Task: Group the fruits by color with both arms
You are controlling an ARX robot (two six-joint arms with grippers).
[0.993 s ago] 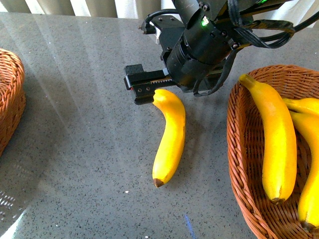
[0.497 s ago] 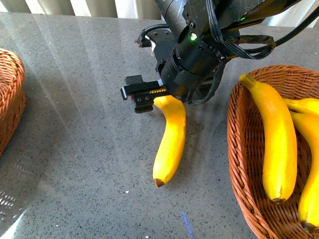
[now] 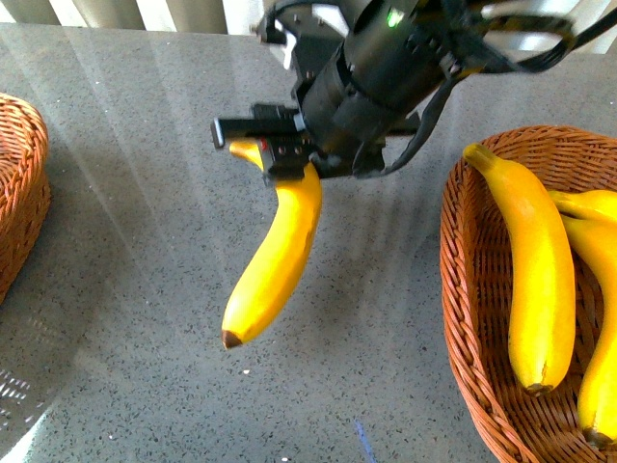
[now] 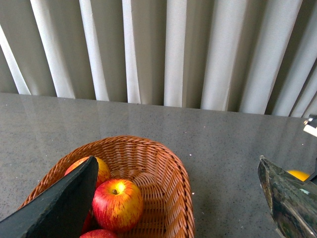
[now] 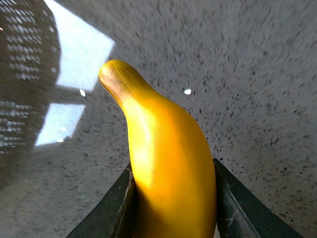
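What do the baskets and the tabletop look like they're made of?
Both the right basket and the left basket look like woven wicker, reddish-brown: the interlaced strands show plainly. The tabletop looks like polished grey speckled stone or a stone-look composite; it reflects the light in streaks.

bananas [image 3: 275, 251]: 4 | apples [image 4: 118, 204]: 4 | wicker baskets [image 3: 461, 289]: 2 | end effectors [image 3: 280, 145]: 2

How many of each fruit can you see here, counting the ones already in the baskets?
Bananas: 4, one held in the right gripper, three in the right basket.
Apples: 4 in the left basket.
Total: 8 fruits.
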